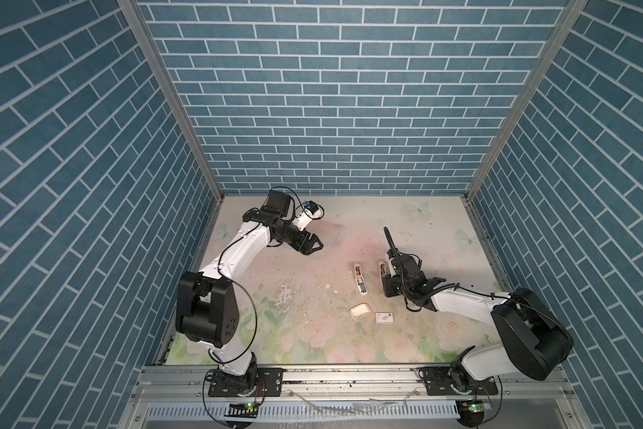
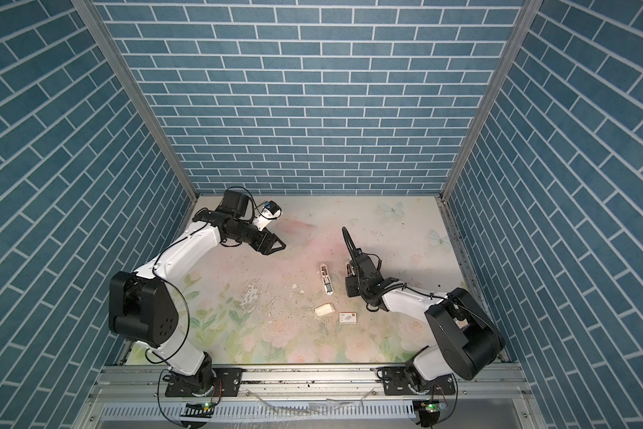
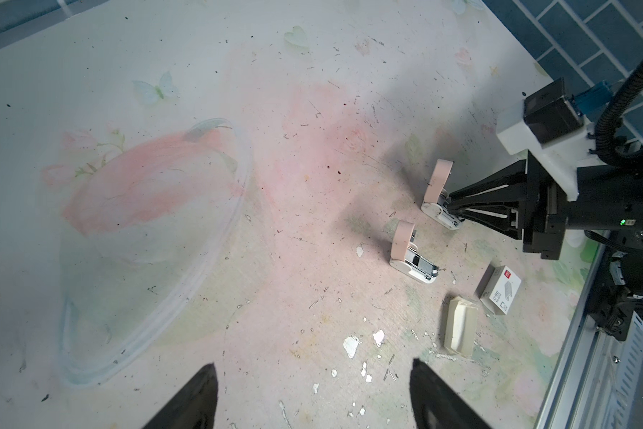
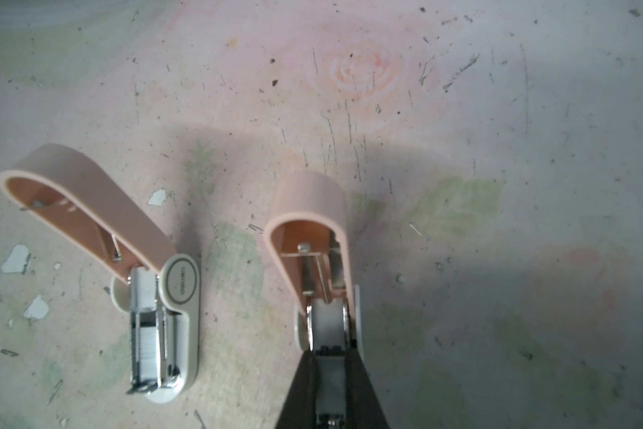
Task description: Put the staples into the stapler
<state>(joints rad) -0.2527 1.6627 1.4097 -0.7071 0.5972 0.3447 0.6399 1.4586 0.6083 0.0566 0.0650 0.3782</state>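
Staples (image 4: pixel 147 345): we see silvery strip seated in magazine of open stapler (image 4: pixel 180 308), pink lid (image 4: pixel 89 197) up. Right gripper (image 4: pixel 329 356) jaws nearly closed at second stapler (image 4: pixel 309 208) magazine; grasp unclear. Left gripper (image 3: pixel 312 366) wide open, empty, well apart. White box (image 3: pixel 500 289) closed beside open tray (image 3: pixel 448 334).

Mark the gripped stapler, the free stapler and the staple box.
gripped stapler (image 4: pixel 309 267), right wrist view, underside of raised lid
free stapler (image 4: pixel 145 293), right wrist view, magazine by the hinge
staple box (image 3: pixel 500 289), left wrist view, printed top face
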